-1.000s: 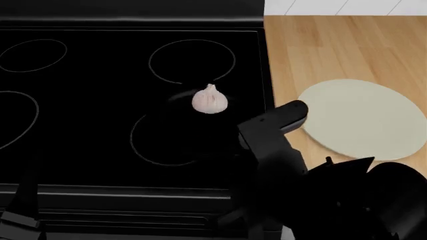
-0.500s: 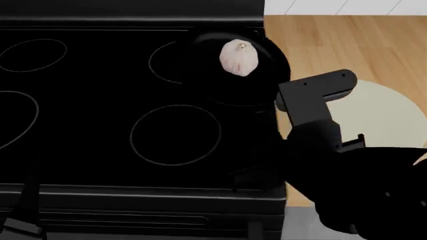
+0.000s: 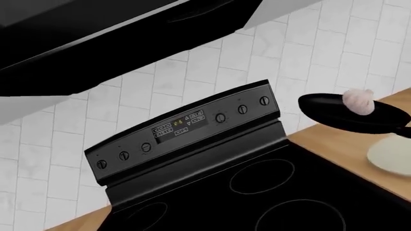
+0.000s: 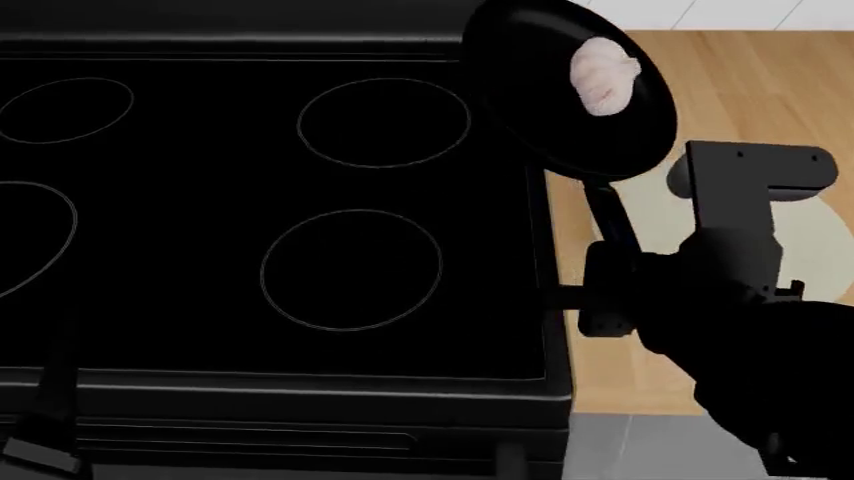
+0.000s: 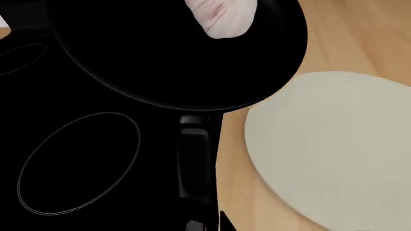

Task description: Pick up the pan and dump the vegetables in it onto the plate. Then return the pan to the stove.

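The black pan hangs in the air over the stove's far right edge, tilted, with the garlic bulb, the vegetables, lying in it. My right gripper is shut on the pan's long handle. The wrist view shows the pan, the garlic and the handle running back to the gripper. The cream plate lies on the counter, mostly behind my right arm, and shows beside the pan. Only a dark sliver of my left arm appears; its fingers cannot be made out.
A wooden counter runs right of the stove. The control panel, a tiled wall and a dark hood rise behind the cooktop. The left wrist view catches the raised pan and plate from afar.
The pan has risen off the front right burner and moved back and to the right toward the plate, the garlic riding in it. My right arm went with it.
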